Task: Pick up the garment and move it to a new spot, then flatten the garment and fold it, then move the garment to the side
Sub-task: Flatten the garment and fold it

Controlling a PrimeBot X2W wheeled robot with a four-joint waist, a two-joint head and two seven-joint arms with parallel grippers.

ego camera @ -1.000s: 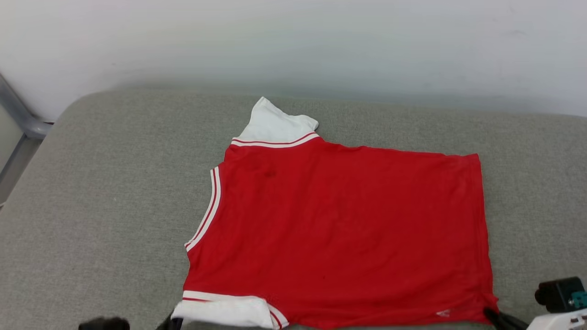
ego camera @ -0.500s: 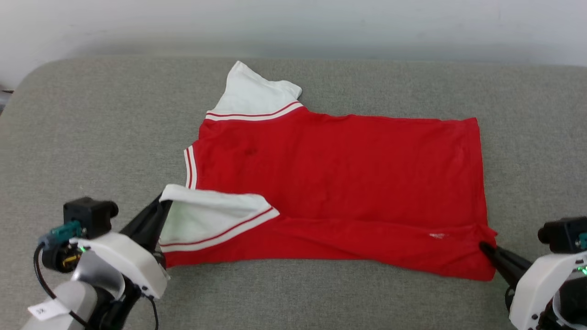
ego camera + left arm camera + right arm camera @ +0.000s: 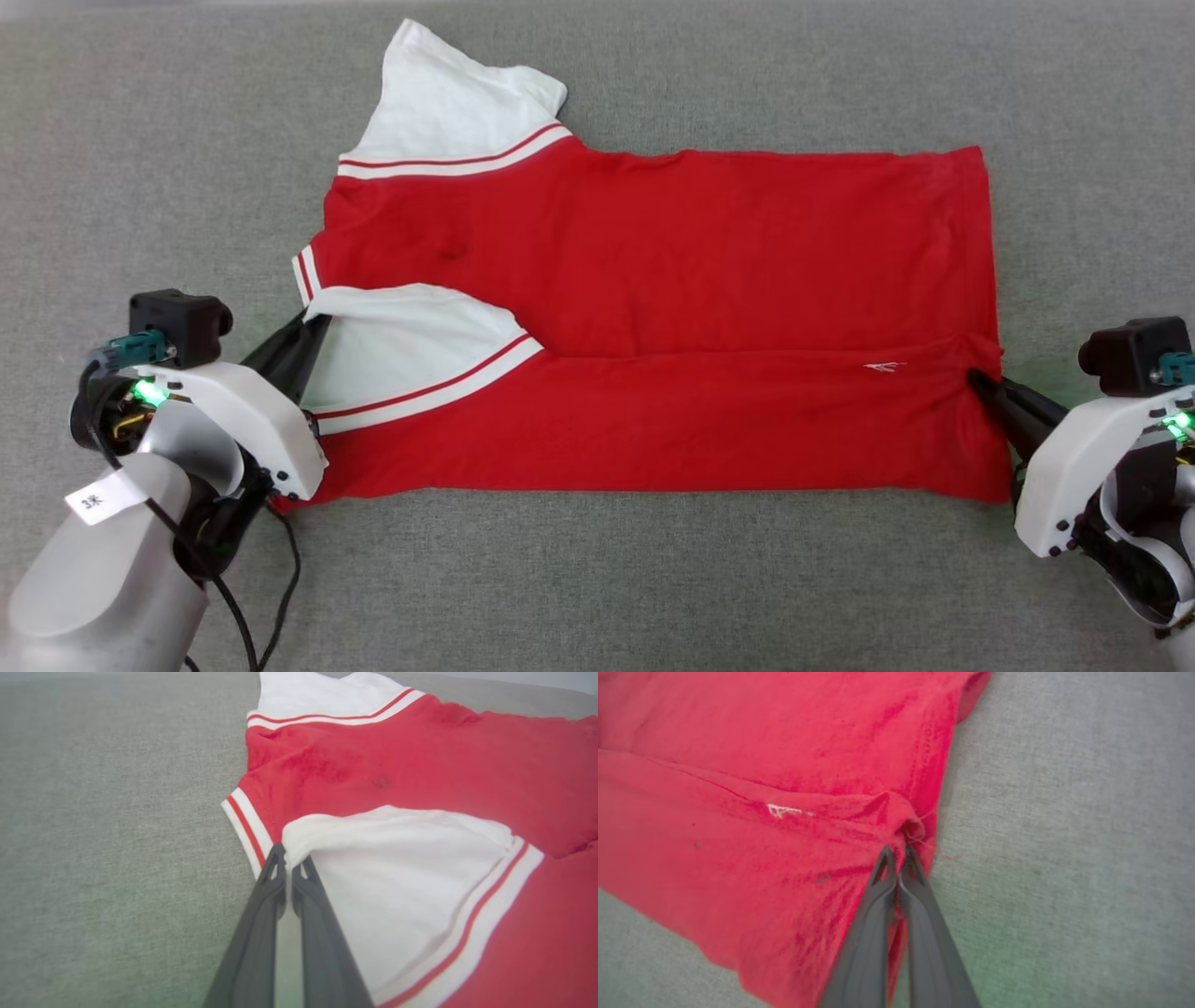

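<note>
Once flat, garment (image 3: 653, 299) now half-folded.

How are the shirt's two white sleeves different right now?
The far sleeve sticks out flat on the grey cushion; the near sleeve is folded in over the shirt's red body. The left end effector pinches the near sleeve's edge; nothing touches the far sleeve. Both sleeves are white with red-and-white striped trim.
</note>
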